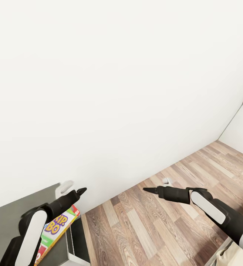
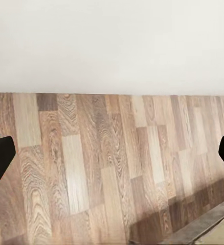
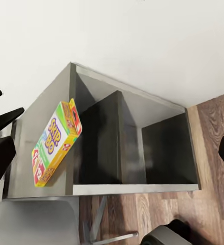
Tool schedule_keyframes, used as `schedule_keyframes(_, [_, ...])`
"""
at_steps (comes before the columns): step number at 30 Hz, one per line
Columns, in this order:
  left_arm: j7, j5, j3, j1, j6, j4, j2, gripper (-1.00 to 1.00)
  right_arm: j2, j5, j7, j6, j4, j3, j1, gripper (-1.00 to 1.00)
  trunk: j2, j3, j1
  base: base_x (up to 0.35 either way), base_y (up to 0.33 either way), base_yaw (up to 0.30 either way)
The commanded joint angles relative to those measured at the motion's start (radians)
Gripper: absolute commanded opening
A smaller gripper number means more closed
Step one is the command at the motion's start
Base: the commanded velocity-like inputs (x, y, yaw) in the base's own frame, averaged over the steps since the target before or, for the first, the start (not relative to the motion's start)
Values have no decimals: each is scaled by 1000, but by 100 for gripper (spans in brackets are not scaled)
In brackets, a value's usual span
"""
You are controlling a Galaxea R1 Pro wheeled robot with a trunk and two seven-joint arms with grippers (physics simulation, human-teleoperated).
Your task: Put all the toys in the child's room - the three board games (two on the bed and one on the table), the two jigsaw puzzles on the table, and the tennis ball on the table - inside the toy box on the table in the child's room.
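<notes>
Evidently mid-transit: both pincers, left (image 1: 80, 191) and right (image 1: 146, 189), hang apart and empty, so the SKIP-BO box (image 1: 56, 229) on the grey cabinet (image 3: 43, 115) needs grasping next.

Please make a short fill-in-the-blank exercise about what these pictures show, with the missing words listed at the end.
1. The colourful game box has the printed name ____.
2. That box lies on top of a grey ____ with open compartments.
3. The floor is made of ____ planks.
4. In the left wrist view, the left gripper has its fingers spread ____.

Missing words: SKIP-BO; shelf unit; wood; open
</notes>
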Motion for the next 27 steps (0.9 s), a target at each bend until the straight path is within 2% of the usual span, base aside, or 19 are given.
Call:
schedule_keyframes(1, [8,10,1,-1,5,-1,-1,100,-1,-6,0,3,0,2,-2,100,-2,-2,1,0,0,0])
schedule_keyframes(6, [3,16,-29,-12,9,-3,-2,100,25,-4,20,20,34,-6,-10,100,-37,-18,20,0,0,0])
schedule_keyframes(12, [1,41,-54,-21,11,-3,-2,100,34,0,76,24,48,-9,-12,100,-79,-36,43,0,0,0])
schedule_keyframes(14, [0,69,-66,-25,12,-3,-1,100,39,9,114,25,55,-10,-13,100,-93,-43,50,0,0,0])
schedule_keyframes(15, [0,69,-66,-25,12,-3,-1,100,39,9,114,25,55,-10,-13,100,-100,-46,54,0,0,0])
schedule_keyframes(17, [-2,99,-73,-29,13,-4,1,100,41,23,141,25,59,-11,-14,100,-114,-52,62,0,0,0])
schedule_keyframes(18, [-2,99,-73,-29,13,-4,1,100,41,23,141,25,59,-11,-14,100,-121,-55,66,0,0,0])
schedule_keyframes(23, [-9,162,-83,-50,19,-4,4,100,45,56,169,28,64,-12,-15,100,-156,-71,85,0,0,0])
schedule_keyframes(27, [-11,190,-86,-71,26,-4,3,100,46,66,177,28,65,-12,-16,100,-184,-83,100,0,0,0])
